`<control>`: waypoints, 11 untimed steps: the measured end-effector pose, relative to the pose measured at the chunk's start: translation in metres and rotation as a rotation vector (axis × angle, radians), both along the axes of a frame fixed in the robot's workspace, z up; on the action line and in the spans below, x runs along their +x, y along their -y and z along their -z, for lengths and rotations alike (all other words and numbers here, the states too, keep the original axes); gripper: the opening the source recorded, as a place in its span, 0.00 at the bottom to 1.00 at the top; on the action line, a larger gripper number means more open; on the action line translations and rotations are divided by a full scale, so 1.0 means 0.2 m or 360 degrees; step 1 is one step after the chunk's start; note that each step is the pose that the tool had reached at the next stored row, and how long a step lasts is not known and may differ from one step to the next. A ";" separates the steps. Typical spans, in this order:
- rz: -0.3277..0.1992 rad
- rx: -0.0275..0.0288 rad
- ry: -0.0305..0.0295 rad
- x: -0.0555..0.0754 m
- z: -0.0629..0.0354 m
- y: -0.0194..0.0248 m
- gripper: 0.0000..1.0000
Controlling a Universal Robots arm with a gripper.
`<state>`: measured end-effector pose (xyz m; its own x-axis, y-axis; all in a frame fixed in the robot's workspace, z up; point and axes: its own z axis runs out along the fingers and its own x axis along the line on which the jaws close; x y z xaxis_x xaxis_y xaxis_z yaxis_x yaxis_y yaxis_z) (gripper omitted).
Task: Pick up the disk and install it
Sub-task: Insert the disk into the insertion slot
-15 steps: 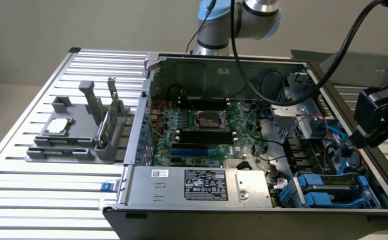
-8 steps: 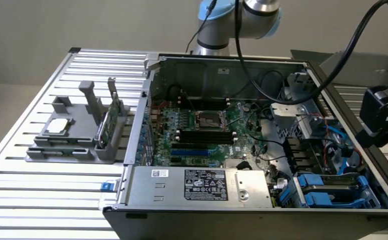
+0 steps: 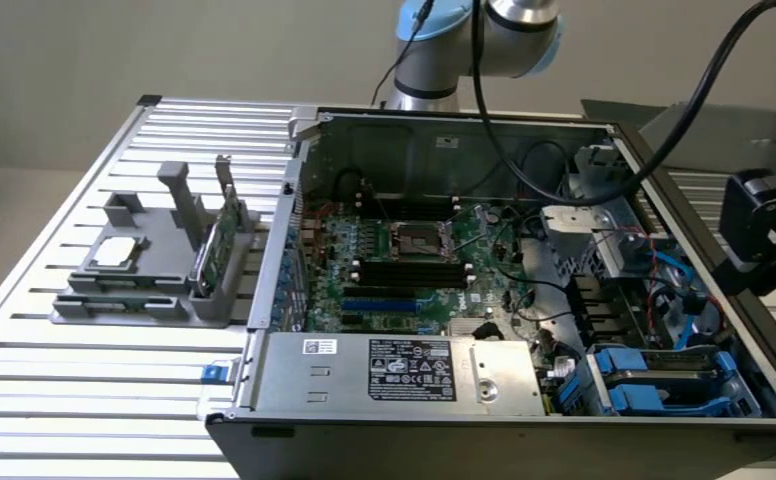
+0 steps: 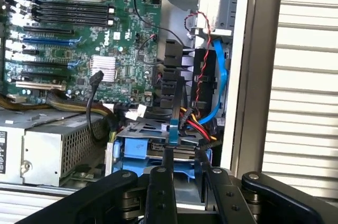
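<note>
The disk (image 3: pixel 658 368) (image 4: pixel 141 150), as far as can be made out, is the grey slab with blue side rails lying in the drive bay at the near corner of the open computer case (image 3: pixel 708 300), on the exterior view's right. The gripper (image 3: pixel 762 240) (image 4: pixel 185 174) hangs at that corner, by the case's right wall, and in the wrist view it points straight at the blue rails. The jaws are not pinching the disk but standing free of it. A metal drive of this kind is likely stiff and fairly heavy for its size, with smooth faces that could slip, and it should not be knocked or dropped. The long side edges by the plastic rails look like the safest place to hold it, not the label face or the connector end. The bay is crowded. A twisted red and black wire (image 4: pixel 199 71) and a blue cable (image 4: pixel 222 76) run down just beside it, and a bundle of red, yellow and black leads (image 4: pixel 193 123) lies against its far edge, where it could snag. The power supply (image 3: pixel 415 370) sits just to the left along the near wall, and the motherboard (image 3: pixel 402 250) is beyond it. Well apart, on the slatted counter (image 3: pixel 68 400) at the exterior view's left, a grey fixture (image 3: pixel 135 295) carries a small silver chip (image 3: pixel 119 252) and an upright green card (image 3: pixel 221 250).
</note>
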<state>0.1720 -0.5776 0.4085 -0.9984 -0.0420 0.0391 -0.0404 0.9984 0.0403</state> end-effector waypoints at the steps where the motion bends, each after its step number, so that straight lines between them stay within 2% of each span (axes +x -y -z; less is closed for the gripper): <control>1: 0.0023 -0.00001 0.00000 0.00 0.002 0.000 0.31; 11: 0.0268 -0.00002 0.00000 0.00 0.027 0.000 0.31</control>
